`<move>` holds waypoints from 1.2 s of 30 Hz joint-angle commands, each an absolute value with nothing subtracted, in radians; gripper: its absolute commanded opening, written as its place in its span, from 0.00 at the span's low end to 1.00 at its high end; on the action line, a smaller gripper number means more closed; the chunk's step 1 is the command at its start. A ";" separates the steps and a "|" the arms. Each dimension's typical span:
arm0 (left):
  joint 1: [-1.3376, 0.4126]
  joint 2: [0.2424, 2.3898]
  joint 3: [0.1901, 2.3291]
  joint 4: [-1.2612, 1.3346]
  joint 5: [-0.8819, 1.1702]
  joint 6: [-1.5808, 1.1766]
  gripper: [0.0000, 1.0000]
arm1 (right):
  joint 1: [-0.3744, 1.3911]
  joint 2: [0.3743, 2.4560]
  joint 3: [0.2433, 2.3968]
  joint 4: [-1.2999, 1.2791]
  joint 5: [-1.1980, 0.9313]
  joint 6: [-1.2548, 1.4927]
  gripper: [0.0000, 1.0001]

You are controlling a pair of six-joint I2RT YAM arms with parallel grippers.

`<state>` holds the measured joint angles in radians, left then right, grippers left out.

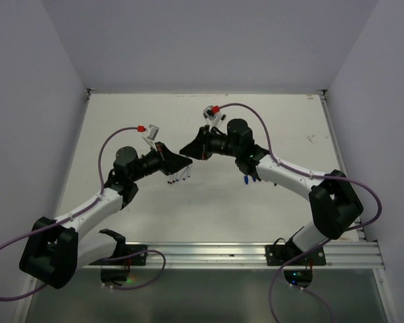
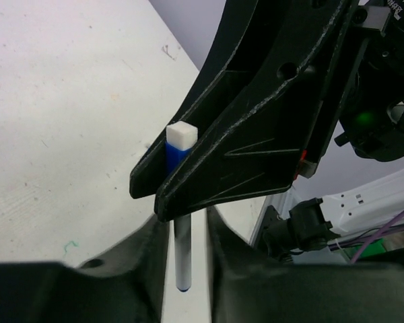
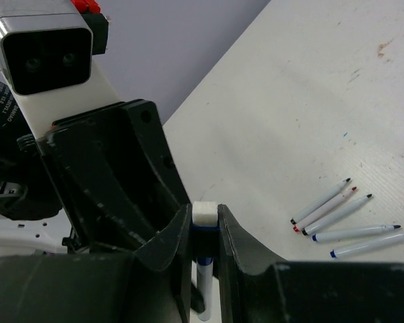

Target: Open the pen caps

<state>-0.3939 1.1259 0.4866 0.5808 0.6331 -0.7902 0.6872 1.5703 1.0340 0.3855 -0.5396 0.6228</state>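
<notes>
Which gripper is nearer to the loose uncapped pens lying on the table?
Left. The left gripper hangs almost directly above the uncapped pens; the right gripper meets it tip to tip from the far side, farther from them.

Tiny white lettering on the black motor housing (image 3: 7,155) is unreadable.

My left arm (image 1: 87,208) goes up from its base at 7 o'clock toward 1 o'clock. Then the left wrist (image 1: 145,163) bends, so the left gripper (image 1: 187,163) points to 3 o'clock. My right arm (image 1: 289,176) goes up from 5 o'clock toward 10 o'clock, and the right gripper (image 1: 184,149) points to 9 o'clock. The two grippers meet tip to tip in the middle. The left fingers (image 2: 121,282) stand a little apart. The right fingers (image 3: 161,256) are pinched on a pen.
</notes>
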 commanded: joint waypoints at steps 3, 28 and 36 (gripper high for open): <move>-0.403 1.108 0.494 0.607 0.658 -0.758 0.39 | 0.693 1.540 1.028 0.426 -0.485 0.649 0.00; -0.448 1.189 0.503 0.716 0.736 -0.816 0.00 | 0.698 1.442 0.968 0.505 -0.402 0.736 0.00; -0.442 1.366 0.449 1.659 1.025 -1.364 0.00 | 0.661 1.397 0.887 0.659 -0.761 0.698 0.00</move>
<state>-0.4389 1.3128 0.4541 1.0569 0.8646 -1.0458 0.6708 1.4189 0.9203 0.5213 -0.5304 0.7185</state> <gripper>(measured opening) 0.079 0.187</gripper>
